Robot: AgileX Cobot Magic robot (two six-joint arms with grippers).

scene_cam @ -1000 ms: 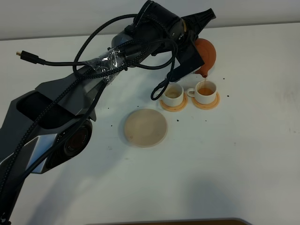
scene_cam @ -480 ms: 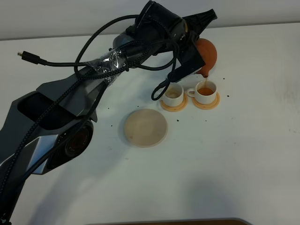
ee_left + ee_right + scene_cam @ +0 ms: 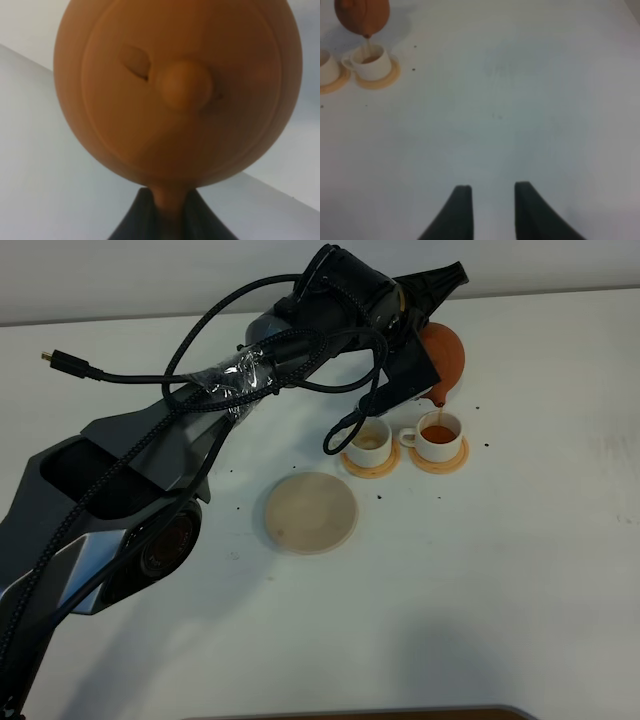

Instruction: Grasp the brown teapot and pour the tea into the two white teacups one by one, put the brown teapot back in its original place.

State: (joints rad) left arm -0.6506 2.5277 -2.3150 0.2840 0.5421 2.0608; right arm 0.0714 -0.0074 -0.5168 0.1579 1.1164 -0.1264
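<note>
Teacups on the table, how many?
2. Both sit side by side on orange coasters beyond the beige wooden disc: the left cup, and the right cup under the spout of the tilted brown teapot. None look hidden.

Plain reddish-brown teapot (image 3: pixel 447 352), unpatterned. Beside the teapot, two cream-white teacups (image 3: pixel 369 438) on pale orange coasters (image 3: pixel 371 471); the nearer one holds amber tea. Near the teapot, a pale beige disc (image 3: pixel 311 512) on a white table (image 3: pixel 520 540) with dark specks.

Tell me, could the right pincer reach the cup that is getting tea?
Probably yes, from the side: only bare table lies between the right pincer and that cup, but the teapot hangs right above it, pouring.
</note>
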